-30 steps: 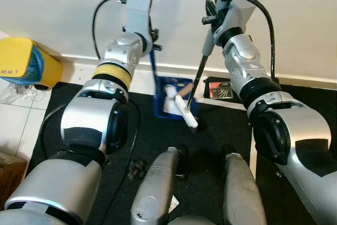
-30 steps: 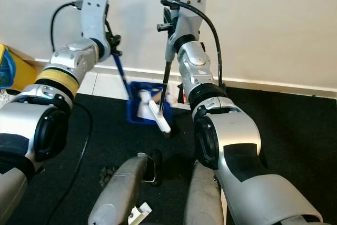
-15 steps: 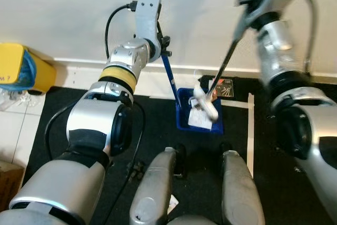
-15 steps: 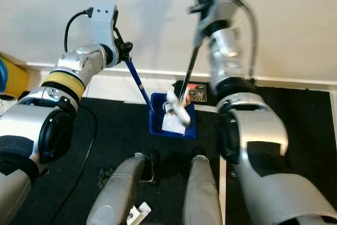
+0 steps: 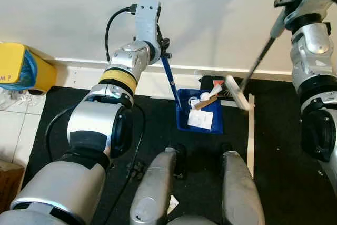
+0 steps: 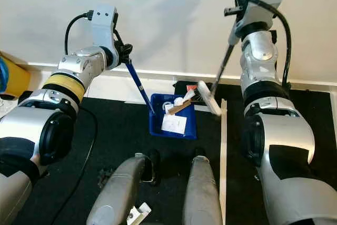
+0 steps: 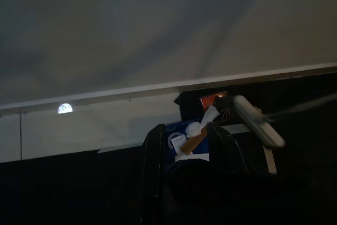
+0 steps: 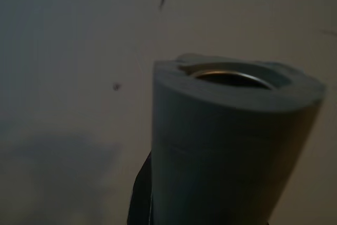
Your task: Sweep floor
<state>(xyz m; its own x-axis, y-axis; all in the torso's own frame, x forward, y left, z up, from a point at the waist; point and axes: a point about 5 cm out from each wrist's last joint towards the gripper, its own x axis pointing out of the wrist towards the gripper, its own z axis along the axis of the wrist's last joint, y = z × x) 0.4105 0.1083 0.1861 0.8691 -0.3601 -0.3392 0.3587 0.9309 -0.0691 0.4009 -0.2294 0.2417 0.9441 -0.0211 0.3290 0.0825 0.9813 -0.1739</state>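
Observation:
A blue dustpan (image 5: 182,124) rests on the black mat near the wall, holding white paper scraps and a tan piece. Its long blue handle (image 5: 169,80) rises to my left gripper (image 5: 164,55), which is shut on it. My right gripper (image 5: 285,10), high at the right, is shut on the broom's grey handle (image 5: 259,57). The white broom head (image 5: 237,93) hangs just right of the dustpan, outside it. In the right wrist view the grey foam end of the handle (image 8: 226,140) is close up. The left wrist view looks down on the dustpan (image 7: 169,133) and broom head (image 7: 258,122).
A yellow bin (image 5: 21,66) stands at the left by the wall. A red and black packet (image 5: 218,82) lies behind the dustpan. A pale tape strip (image 5: 251,135) runs along the mat. Dark debris (image 5: 136,168) lies by my left leg (image 5: 155,191).
The right arm has swung to the right, carrying the broom head out of the dustpan to its right side. The left gripper and dustpan have stayed put over the last half second.

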